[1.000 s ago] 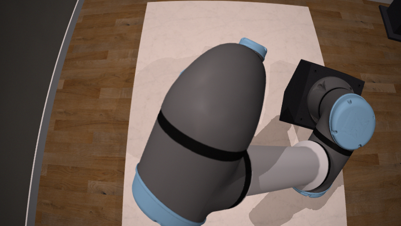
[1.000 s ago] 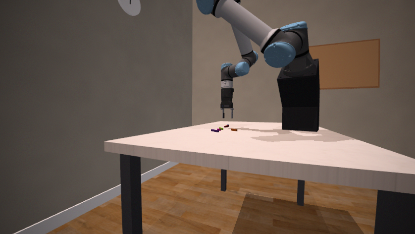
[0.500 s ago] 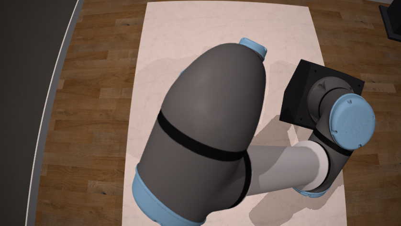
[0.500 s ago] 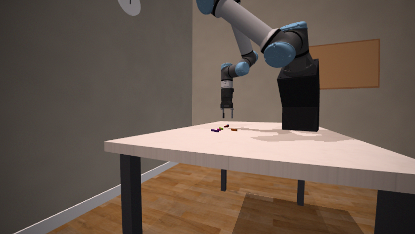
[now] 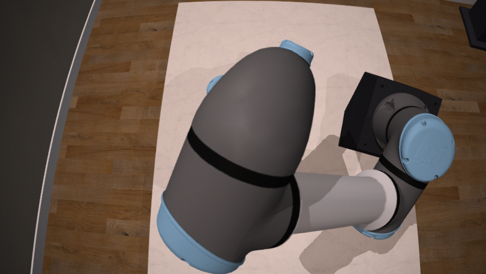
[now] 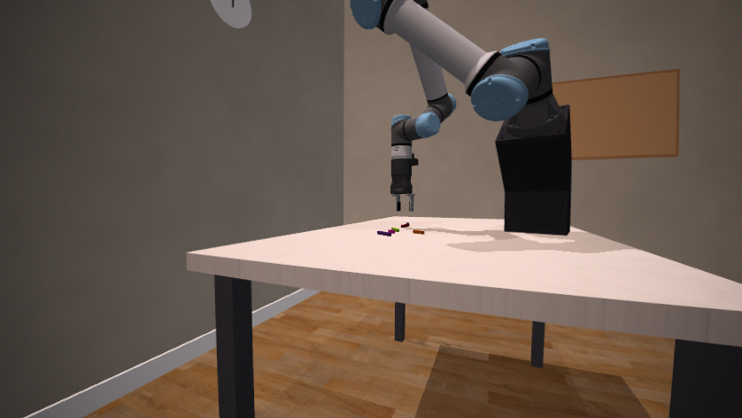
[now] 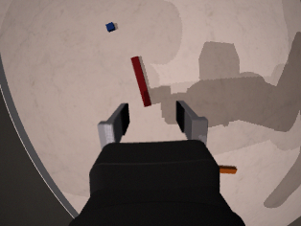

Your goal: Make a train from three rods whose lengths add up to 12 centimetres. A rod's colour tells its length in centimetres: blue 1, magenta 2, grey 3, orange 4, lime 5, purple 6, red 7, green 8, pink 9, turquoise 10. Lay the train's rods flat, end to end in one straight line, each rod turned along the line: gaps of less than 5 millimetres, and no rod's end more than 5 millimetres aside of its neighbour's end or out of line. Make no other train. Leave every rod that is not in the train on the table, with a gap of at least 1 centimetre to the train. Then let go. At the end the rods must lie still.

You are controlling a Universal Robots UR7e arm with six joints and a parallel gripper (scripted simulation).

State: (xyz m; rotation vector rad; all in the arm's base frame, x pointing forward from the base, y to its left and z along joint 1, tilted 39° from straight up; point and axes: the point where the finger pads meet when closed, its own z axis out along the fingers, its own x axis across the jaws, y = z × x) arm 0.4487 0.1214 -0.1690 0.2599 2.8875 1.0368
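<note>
The gripper (image 6: 403,203) hung above the table (image 6: 321,259) with its fingers spread wide and nothing between them. In the wrist view the red rod (image 7: 141,80) lay flat just ahead of the fingertips, running from about 11 o'clock to 5 o'clock, its near end close to the gap between the fingers. The blue rod (image 7: 111,27) sat apart at 11 o'clock from the red one. An orange rod (image 7: 227,169) showed at 3 o'clock beside the gripper body. In the exterior view a purple rod (image 6: 383,233), a magenta one (image 6: 390,230) and a lime one (image 6: 395,228) lay close together (contact unclear at that distance). The arm (image 5: 245,143) hid the rods from the top view.
</note>
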